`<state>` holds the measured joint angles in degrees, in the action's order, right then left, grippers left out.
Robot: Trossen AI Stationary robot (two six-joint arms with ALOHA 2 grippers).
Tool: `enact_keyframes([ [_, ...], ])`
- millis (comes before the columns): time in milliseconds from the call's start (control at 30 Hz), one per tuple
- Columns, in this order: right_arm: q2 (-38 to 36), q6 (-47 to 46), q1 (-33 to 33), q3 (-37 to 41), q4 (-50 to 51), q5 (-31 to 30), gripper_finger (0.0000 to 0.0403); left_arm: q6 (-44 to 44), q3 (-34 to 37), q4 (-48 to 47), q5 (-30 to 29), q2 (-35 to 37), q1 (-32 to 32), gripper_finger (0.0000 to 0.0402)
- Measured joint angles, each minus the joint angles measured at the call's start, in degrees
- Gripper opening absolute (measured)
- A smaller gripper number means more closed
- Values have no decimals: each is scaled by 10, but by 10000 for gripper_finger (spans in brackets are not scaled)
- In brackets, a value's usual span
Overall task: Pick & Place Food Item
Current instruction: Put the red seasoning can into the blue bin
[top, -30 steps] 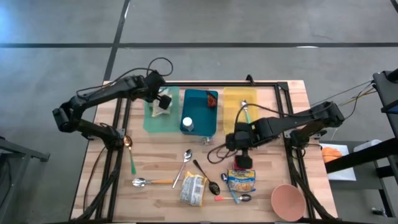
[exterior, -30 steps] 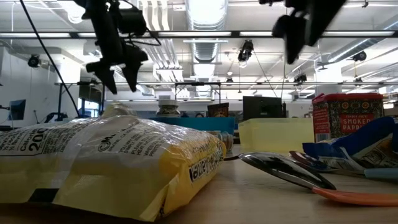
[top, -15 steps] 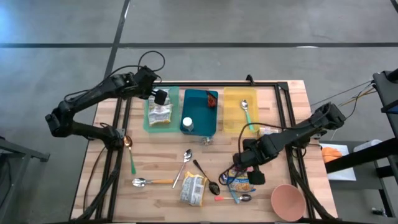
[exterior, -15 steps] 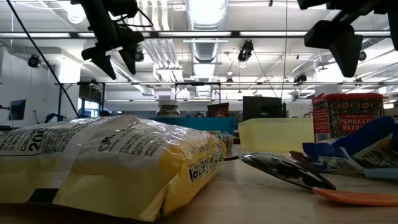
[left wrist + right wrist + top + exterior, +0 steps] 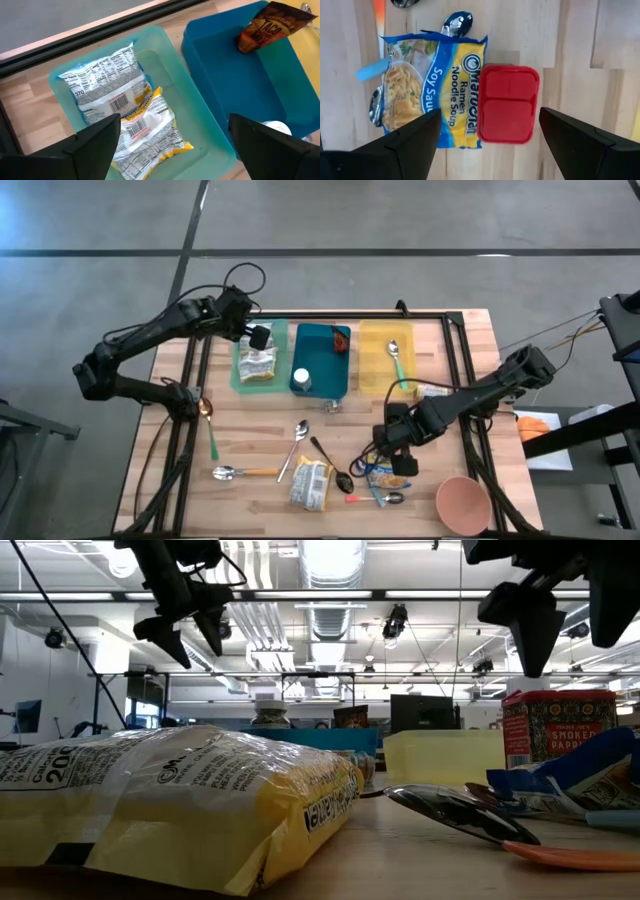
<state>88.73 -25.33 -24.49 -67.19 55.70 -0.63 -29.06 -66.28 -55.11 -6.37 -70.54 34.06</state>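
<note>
Pink bowl (image 5: 463, 502): at the near right corner of the counter (image 5: 260, 440), empty side up.
Yellow snack bag (image 5: 311, 483): lies near the front edge at the middle; it fills the foreground of the low view.
Loose spoons: one with a wooden handle (image 5: 243, 472) left of the yellow bag, a metal one (image 5: 298, 438) and a dark one (image 5: 333, 465) just beyond it, a green-handled one (image 5: 209, 425) toward the left edge.
Ramen packet (image 5: 436, 91): flat on the wood at front right, printed side up, with a spoon bowl (image 5: 457, 22) peeking out at one end and a blue-handled spoon (image 5: 375, 95) under it.
Red-lidded tin (image 5: 508, 103): stands touching the ramen packet's edge; in the low view its side reads as smoked paprika.
Right tool (image 5: 401, 463): hangs directly above the tin and ramen packet, pointing steeply down, fingers spread wide with nothing between them.
Blue bin (image 5: 322, 360): middle of three bins at the far side; holds an orange taco packet (image 5: 267, 25) in its far corner and a white-capped item (image 5: 301, 379) at its near end.
Yellow bin (image 5: 386, 355): right of the blue one, a green-handled spoon (image 5: 397, 361) inside.
Teal bin (image 5: 165, 80): left of the blue one; two snack packets (image 5: 127, 115) lie in it, barcodes up, partly overlapping.
Left tool (image 5: 259, 338): above the teal bin, angled down, fingers wide apart and empty.
</note>
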Motion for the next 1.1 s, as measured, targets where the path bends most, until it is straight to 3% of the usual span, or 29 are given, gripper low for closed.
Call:
enact_keyframes([
  [567, 2, 8, 29, 85, -100, -10, 334, 0, 0, 0, 5, 0, 0, 373],
  [1100, 0, -28, 28, 88, -107, -24, 334, 3, 1, 0, 17, 0, 0, 373],
])
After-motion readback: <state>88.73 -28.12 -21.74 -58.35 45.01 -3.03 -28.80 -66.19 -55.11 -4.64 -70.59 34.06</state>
